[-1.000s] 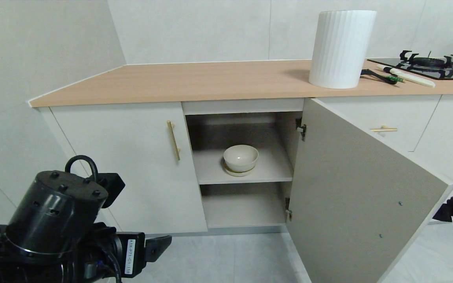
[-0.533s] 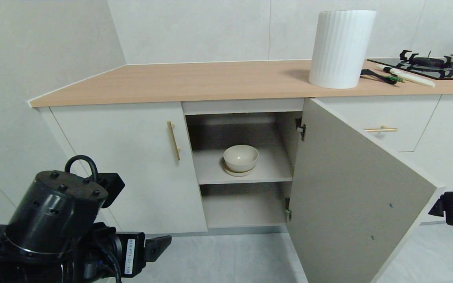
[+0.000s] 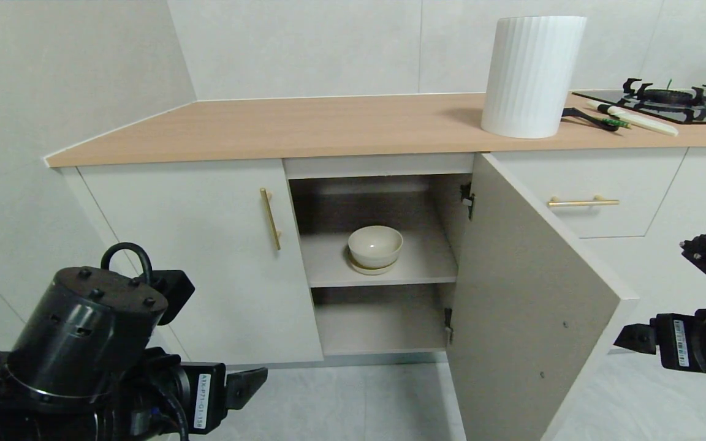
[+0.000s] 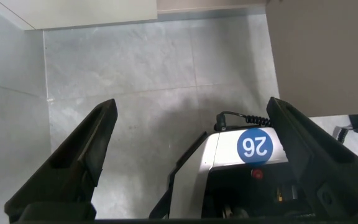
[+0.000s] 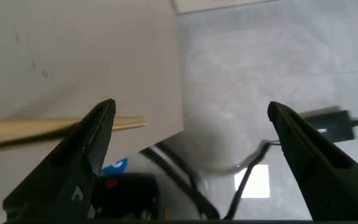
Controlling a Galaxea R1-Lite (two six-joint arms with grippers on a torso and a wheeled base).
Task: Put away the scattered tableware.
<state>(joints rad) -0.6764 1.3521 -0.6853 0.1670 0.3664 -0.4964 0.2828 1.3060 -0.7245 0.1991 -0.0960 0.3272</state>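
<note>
Two sets of jaws stood spread with nothing between them. The left gripper point(image 4: 191, 106) hung low at the left, facing the floor tiles, well apart from the cupboard. Right of it, a cream bowl point(image 3: 375, 245) sat upright on a small plate point(image 3: 362, 269) on the upper shelf point(image 3: 432, 263) of the open cupboard.

The cupboard door point(image 3: 531, 294), hinged on the right of the opening, stood swung out toward the robot. Above, on the table point(image 3: 304, 125), a white ribbed canister point(image 3: 531, 76) stood near the front edge. Just right of it lay a few loose utensils point(image 3: 632, 119), with their long axes running along the table toward the hob point(image 3: 671, 98).

Farthest right, the right gripper point(image 5: 191, 107) hung low beside the door's outer face. The brass bar handle point(image 5: 61, 127) lay near one finger, its long axis roughly along the line from finger to finger, and it was not gripped.

With the bowl stowed, closing the door seemed the step in hand. The right arm was much the nearer, and it sat on the side from which a push would swing the door shut.
</note>
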